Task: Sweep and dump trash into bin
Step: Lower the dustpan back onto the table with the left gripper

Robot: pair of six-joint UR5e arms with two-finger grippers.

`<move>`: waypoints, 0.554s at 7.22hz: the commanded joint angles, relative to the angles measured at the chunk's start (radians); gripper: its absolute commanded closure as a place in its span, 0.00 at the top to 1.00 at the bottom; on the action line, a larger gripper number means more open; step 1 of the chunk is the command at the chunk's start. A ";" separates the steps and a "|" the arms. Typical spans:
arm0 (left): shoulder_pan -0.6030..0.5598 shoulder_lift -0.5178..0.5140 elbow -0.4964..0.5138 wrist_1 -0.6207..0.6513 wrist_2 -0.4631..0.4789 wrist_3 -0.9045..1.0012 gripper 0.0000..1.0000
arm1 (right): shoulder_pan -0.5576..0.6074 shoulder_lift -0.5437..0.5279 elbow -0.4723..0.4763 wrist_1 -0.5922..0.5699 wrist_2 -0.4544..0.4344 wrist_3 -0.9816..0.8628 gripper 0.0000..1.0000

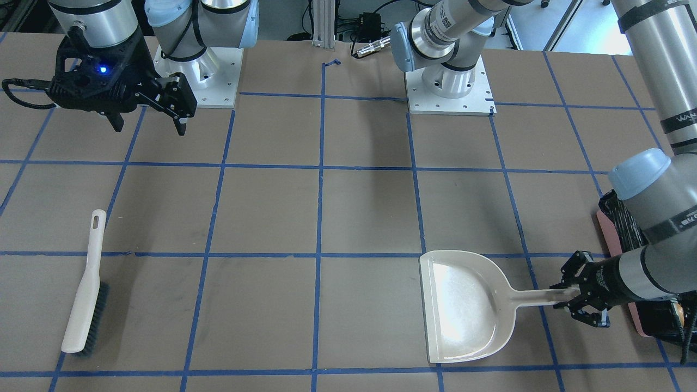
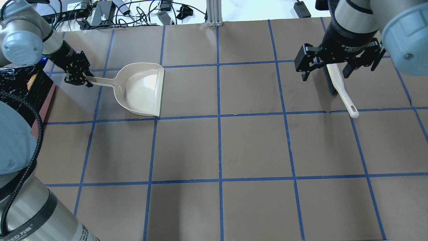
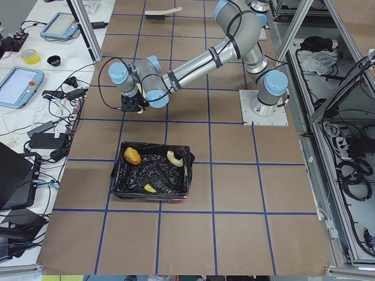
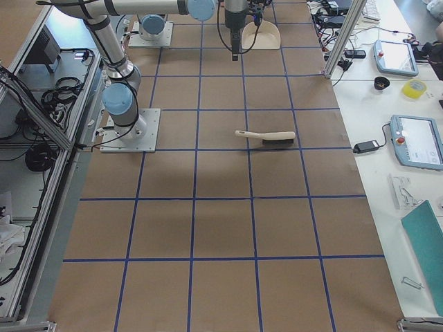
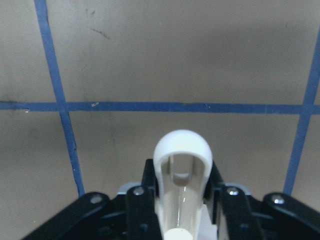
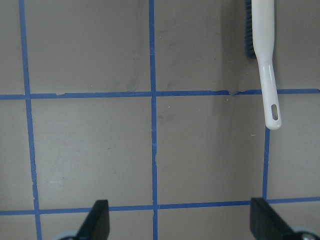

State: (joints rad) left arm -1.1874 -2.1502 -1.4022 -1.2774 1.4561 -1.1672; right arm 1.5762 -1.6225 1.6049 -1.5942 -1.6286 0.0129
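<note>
My tabletop (image 1: 359, 212) is brown board taped into a blue grid, and a bench with tablets (image 3: 20, 86) and cables runs along its far side. My left arm reaches out low toward that far edge, the forearm nearly level. My left tool (image 1: 580, 296) is clamped on the handle of the beige dustpan (image 1: 463, 305), which lies flat. The bin (image 3: 117, 175) sits at my left end, just beside that tool. All the trash lies inside on the black liner: the potato-like lump (image 3: 132, 156), the crescent slice (image 3: 174, 157) and the yellow wedge (image 3: 150, 188). My right arm hangs raised, and my right tool (image 1: 150, 124) points down with its jaws spread wide, gripping nothing. The brush (image 1: 84, 288) lies on the board beyond it.
</note>
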 commanded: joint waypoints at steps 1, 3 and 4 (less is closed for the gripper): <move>0.000 0.018 -0.024 0.026 0.006 0.006 0.13 | 0.001 -0.002 0.001 0.002 0.000 -0.001 1.00; 0.002 0.018 -0.026 0.026 0.006 0.021 0.47 | -0.002 -0.002 0.001 0.002 0.001 0.001 1.00; 0.000 0.013 -0.026 0.027 0.006 0.021 0.53 | -0.002 -0.003 0.000 0.002 0.003 0.001 1.00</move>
State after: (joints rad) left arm -1.1866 -2.1340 -1.4274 -1.2517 1.4617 -1.1492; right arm 1.5743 -1.6246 1.6058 -1.5924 -1.6274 0.0140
